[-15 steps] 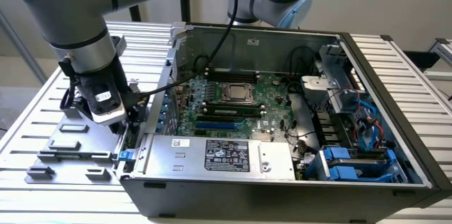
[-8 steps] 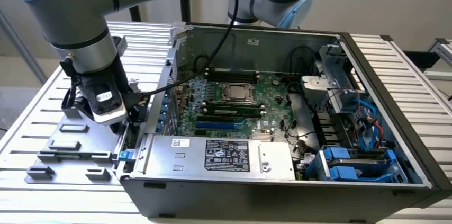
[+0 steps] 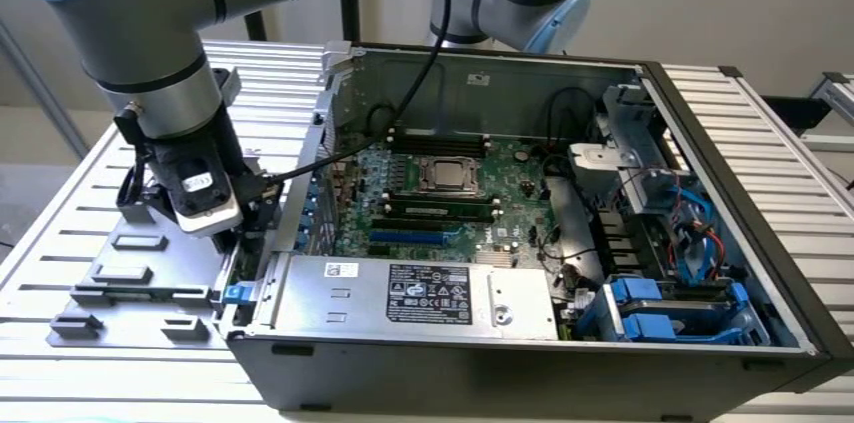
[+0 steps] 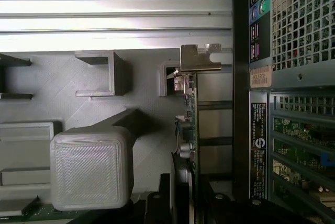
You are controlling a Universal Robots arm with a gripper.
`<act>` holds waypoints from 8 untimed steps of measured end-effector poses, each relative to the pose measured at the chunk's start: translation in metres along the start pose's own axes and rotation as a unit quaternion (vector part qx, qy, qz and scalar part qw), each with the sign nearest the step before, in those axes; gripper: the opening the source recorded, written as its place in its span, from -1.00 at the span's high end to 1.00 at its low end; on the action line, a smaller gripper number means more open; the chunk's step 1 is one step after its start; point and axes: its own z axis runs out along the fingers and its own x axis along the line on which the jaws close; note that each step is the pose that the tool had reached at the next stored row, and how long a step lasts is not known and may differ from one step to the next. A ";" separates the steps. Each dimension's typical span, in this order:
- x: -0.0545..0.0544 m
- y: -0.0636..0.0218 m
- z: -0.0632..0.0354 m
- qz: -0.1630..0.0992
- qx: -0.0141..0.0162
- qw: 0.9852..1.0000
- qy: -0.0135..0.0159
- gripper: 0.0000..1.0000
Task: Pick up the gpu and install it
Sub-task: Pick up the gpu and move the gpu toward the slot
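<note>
Okay, I've got the arm low on the exterior view's left, with the claw point(image 3: 203, 201) hanging over the grey printed tray point(image 3: 147, 288) on the slatted desk point(image 3: 120, 398). It sits just outside the open computer case point(image 3: 467, 373).

In the wrist view I can see the gpu point(image 4: 186, 130) edge-on. It stands upright on its long edge in the tray, hard by the case's perforated rear wall. Its silvery bracket point(image 4: 200, 59) is at the far end, beside a small grey holder block point(image 4: 99, 72). So the card is in the tray, not in the machine.

The claw is spread and straddles the card. The big ribbed grey pad point(image 4: 91, 169) stands off to one side of it, with a clear gap of tray between pad and board. The other side is dark and I can't make out the contact there. Nothing is pinched.

Inside the case, the green motherboard point(image 3: 441, 193) lies flat with the processor socket point(image 3: 443, 173) in the middle. There's a blue expansion slot point(image 3: 414, 237) below it, towards the silver labelled power-supply box point(image 3: 414, 293). Blue drive carriers point(image 3: 667, 313) sit at the exterior view's right.
</note>
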 end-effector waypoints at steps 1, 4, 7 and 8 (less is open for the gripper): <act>0.000 0.0000 0.0000 0.000 0.000 1.000 0.000 0.35; 0.000 0.0000 -0.0002 0.000 0.000 1.000 0.000 0.40; -0.001 0.0000 -0.0007 0.000 0.000 1.000 0.000 0.47; -0.001 0.0000 -0.0010 0.000 0.000 1.000 0.000 0.47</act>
